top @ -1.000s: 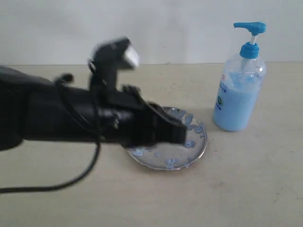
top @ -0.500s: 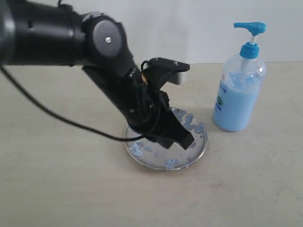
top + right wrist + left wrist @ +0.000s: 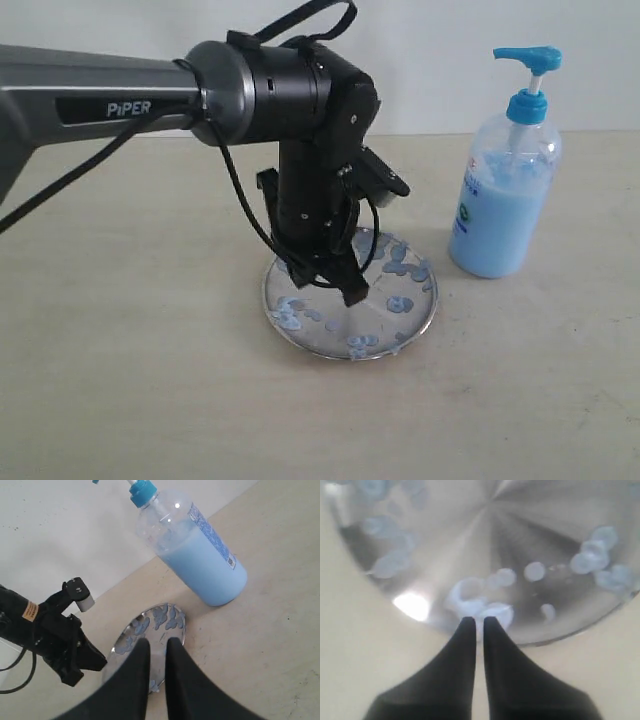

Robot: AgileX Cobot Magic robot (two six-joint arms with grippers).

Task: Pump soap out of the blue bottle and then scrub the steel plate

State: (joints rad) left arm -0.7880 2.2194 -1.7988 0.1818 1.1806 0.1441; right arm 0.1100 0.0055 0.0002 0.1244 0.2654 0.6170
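Soap (image 3: 535,571) blobs already dot the steel plate (image 3: 330,325); the scrubbing looks still to do.
Left pincer (image 3: 475,621) nearly closed, empty, at the plate's edge; right pincer (image 3: 157,642) closed, empty, held up away from the plate.

Beige tabletop (image 3: 120,400) meets plain white wall (image 3: 420,60).

— The steel plate (image 3: 428,312): polished metal?
— Yes, glossy and mirror-bright, with fine radial brushing; the soap (image 3: 400,303) blobs on it look opaque and wet.
— The blue bottle (image 3: 497,230)?
— Clear, smooth, glossy plastic. The left end effector (image 3: 475,625) is matt black; the counter (image 3: 140,400) is matt, pale and smooth.
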